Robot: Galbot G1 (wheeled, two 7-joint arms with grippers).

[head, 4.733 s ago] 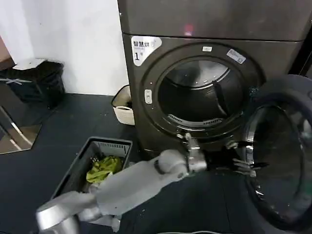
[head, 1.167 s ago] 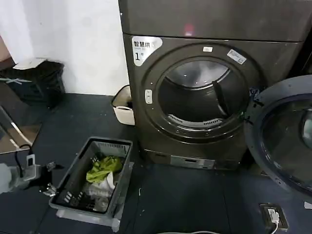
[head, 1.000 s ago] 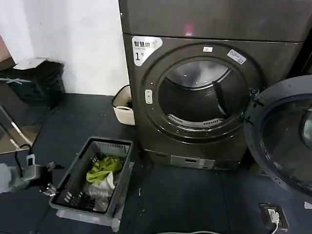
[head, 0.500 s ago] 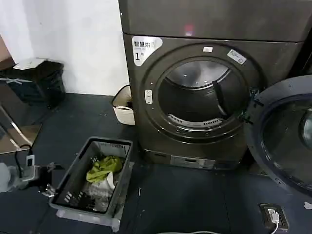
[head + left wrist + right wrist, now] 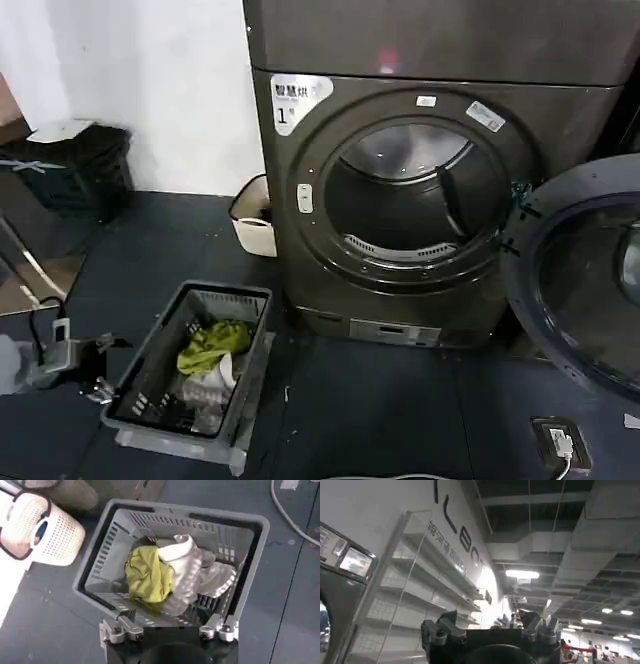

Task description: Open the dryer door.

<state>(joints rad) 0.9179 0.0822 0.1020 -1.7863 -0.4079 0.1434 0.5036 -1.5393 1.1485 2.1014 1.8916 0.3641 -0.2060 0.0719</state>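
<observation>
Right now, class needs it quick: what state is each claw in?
Left claw: open, empty, above the laundry basket.
Right claw: open, empty, pointing up at the ceiling.

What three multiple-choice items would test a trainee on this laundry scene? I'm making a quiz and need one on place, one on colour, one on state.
1. Where is the basket?
A. On the floor, left of the dryer
B. Inside the drum
C. On top of the dryer

2. What colours are the clothes in the basket?
A. Red and black
B. Yellow-green and white
C. All blue

3. What state is the dryer door in?
A. Shut
B. Swung open to the right
C. Off, lying on the floor

Answers: 1 A, the head view shows it on the dark floor by the left gripper; 2 B, the left wrist view shows both colours; 3 B, the drum mouth is uncovered and the door hangs at its right.
</observation>
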